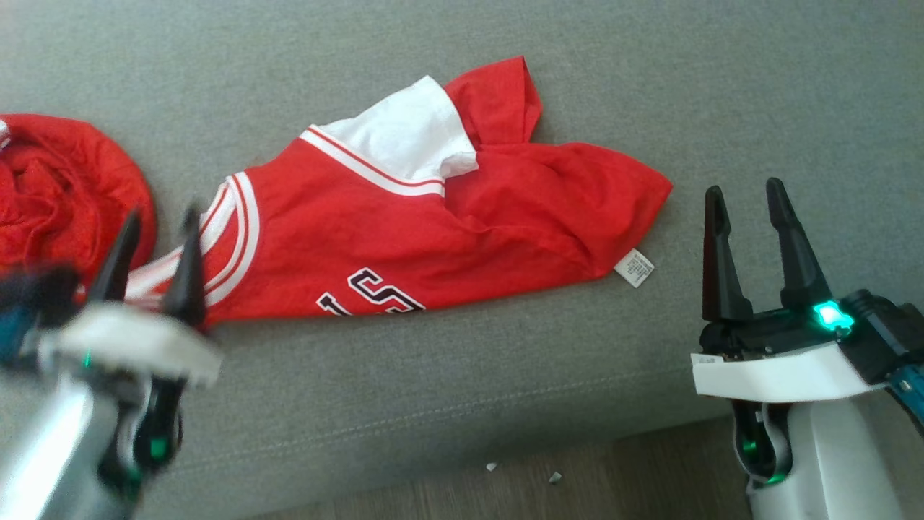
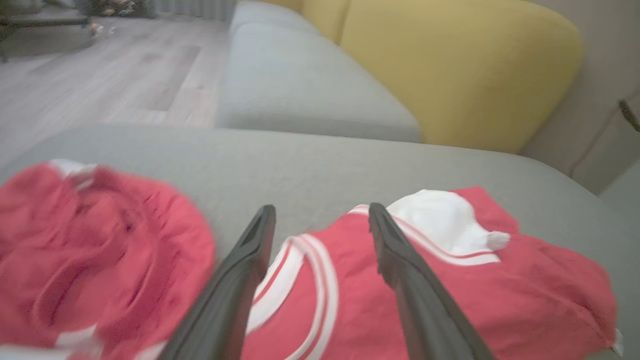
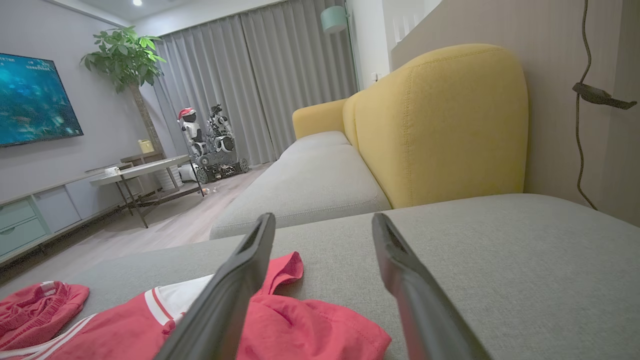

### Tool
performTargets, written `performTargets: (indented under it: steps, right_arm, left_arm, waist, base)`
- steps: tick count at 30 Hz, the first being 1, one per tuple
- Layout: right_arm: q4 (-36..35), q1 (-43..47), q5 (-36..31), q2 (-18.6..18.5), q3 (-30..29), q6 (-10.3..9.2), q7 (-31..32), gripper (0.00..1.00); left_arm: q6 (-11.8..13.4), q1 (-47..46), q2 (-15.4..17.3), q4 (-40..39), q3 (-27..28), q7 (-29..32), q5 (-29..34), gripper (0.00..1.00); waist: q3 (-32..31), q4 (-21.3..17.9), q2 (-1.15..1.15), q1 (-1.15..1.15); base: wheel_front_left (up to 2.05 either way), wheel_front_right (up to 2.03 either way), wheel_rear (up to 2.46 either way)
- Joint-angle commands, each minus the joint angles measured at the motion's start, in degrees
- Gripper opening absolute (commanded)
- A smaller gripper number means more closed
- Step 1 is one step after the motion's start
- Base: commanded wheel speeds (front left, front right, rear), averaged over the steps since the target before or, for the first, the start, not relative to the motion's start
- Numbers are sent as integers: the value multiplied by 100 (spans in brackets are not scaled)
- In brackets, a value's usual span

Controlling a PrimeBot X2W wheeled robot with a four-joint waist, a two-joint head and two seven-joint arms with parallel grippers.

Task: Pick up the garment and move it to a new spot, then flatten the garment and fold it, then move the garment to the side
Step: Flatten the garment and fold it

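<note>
A red jersey (image 1: 433, 224) with white trim and dark lettering lies rumpled on the grey sofa cushion (image 1: 462, 375), its white inner side turned out near the top and a white tag at its right corner. My left gripper (image 1: 160, 218) hovers open, blurred, over the jersey's striped left edge; in the left wrist view the jersey (image 2: 450, 280) spreads beneath the open fingers (image 2: 260, 240). To the right of the jersey, clear of the cloth, my right gripper (image 1: 745, 195) stands open. The right wrist view has the jersey (image 3: 310, 325) at the lower left of the gripper (image 3: 322, 222).
A second red garment (image 1: 58, 195) lies bunched at the cushion's left end. The cushion's front edge and wood floor (image 1: 577, 484) run along the bottom. Yellow backrests (image 3: 440, 120) rise behind the sofa. A cable (image 3: 582, 100) hangs on the wall at right.
</note>
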Motion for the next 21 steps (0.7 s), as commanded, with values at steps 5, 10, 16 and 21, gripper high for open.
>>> performTargets:
  steps: [5, 10, 16, 21]
  right_arm:
    - [-163, -201, -60, -5, 249, 42, -39, 100]
    - [-234, -423, -1, -5, 422, 42, -39, 100]
    - [-374, -677, 182, -5, 542, 42, -39, 100]
    - [-437, -783, 289, -5, 505, 42, -39, 100]
  left_arm:
    - [-658, -2116, 693, -487, -527, 1238, 710, 100]
    - [-1774, -3814, 419, 380, -1234, 2388, 634, 100]
    - [-2166, -5339, 134, 2007, -1958, 2736, 979, 100]
    - [-2196, -5842, 53, 2785, -2481, 2637, 979, 100]
  waist:
    - [179, -113, 0, 0]
    - [576, -405, 0, 0]
    - [1207, -882, 0, 0]
    - [1530, -1111, 0, 0]
  base:
    - [0, 0, 0]
    - [0, 0, 0]
    - [0, 0, 0]
    - [0, 0, 0]
